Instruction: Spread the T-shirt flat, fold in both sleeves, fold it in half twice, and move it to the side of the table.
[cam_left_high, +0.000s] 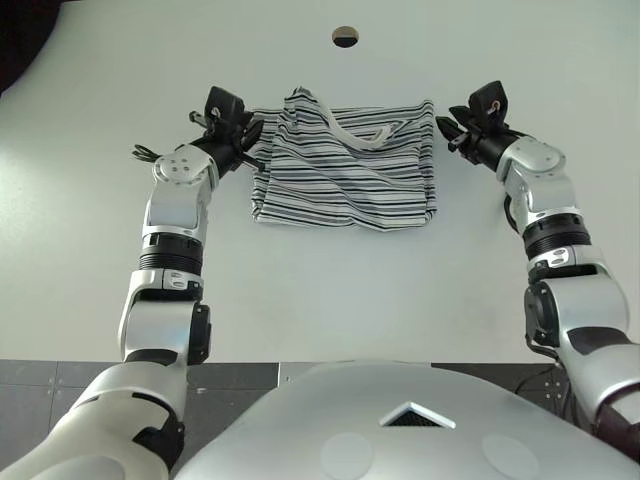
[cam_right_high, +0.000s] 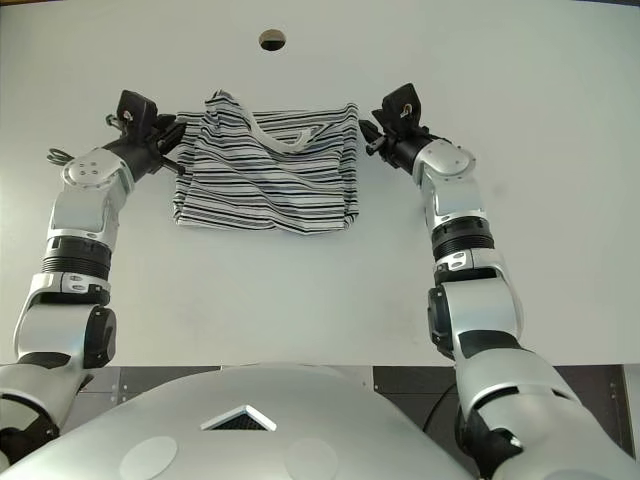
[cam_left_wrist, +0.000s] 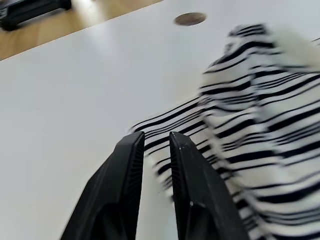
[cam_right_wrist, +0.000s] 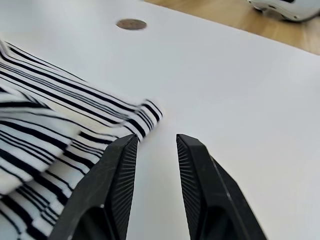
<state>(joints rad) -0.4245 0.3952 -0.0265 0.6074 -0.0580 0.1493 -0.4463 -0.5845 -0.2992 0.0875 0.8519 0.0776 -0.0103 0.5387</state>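
A black-and-white striped T-shirt (cam_left_high: 345, 175) lies on the white table (cam_left_high: 320, 290) as a rumpled, roughly rectangular bundle, with its white collar (cam_left_high: 362, 137) on top near the far edge. My left gripper (cam_left_high: 254, 131) is at the shirt's far left corner. In the left wrist view its fingers (cam_left_wrist: 131, 150) stand a narrow gap apart, with the striped edge (cam_left_wrist: 165, 127) right at the tips. My right gripper (cam_left_high: 447, 131) is just off the far right corner, open. The shirt's corner (cam_right_wrist: 150, 111) lies a little ahead of its fingertips (cam_right_wrist: 127, 147), apart from them.
A round dark hole (cam_left_high: 345, 37) sits in the table beyond the shirt. Bare white tabletop stretches on both sides of the shirt and toward me. Wooden floor (cam_right_wrist: 240, 17) shows past the table's far edge.
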